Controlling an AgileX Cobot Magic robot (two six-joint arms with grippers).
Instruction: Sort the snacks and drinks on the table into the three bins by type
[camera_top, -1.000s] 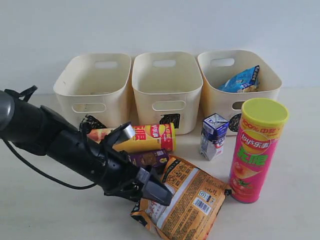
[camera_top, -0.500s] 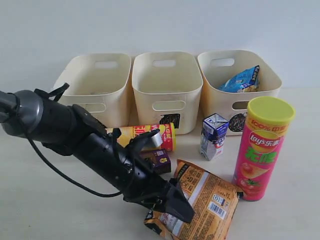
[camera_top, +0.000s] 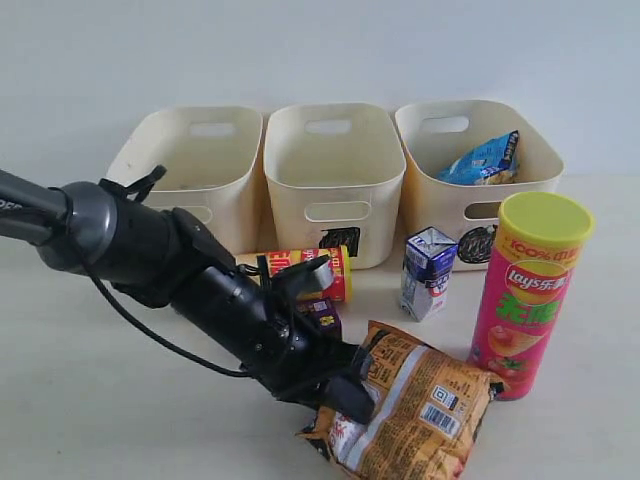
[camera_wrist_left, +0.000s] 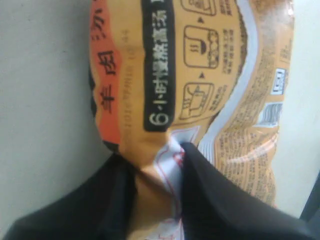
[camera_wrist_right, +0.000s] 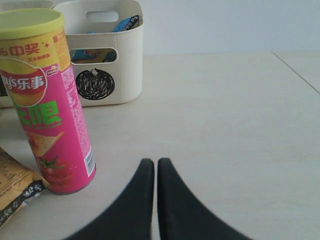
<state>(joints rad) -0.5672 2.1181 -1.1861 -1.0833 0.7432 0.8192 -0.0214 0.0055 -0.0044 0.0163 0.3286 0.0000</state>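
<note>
Left wrist view: left pincer tight on crinkly orange bag; right wrist view: right pincer tips together, empty.

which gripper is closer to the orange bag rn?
Left. The left gripper is pinching the edge of the orange bag. The right gripper sits shut, clear of the bag, over the table near the pink tube.

Exterior: front-on and slightly raised, facing the three bins. Left wrist: very close on the orange bag. Right wrist: low over the table, sharing the pink tube with the exterior.
</note>
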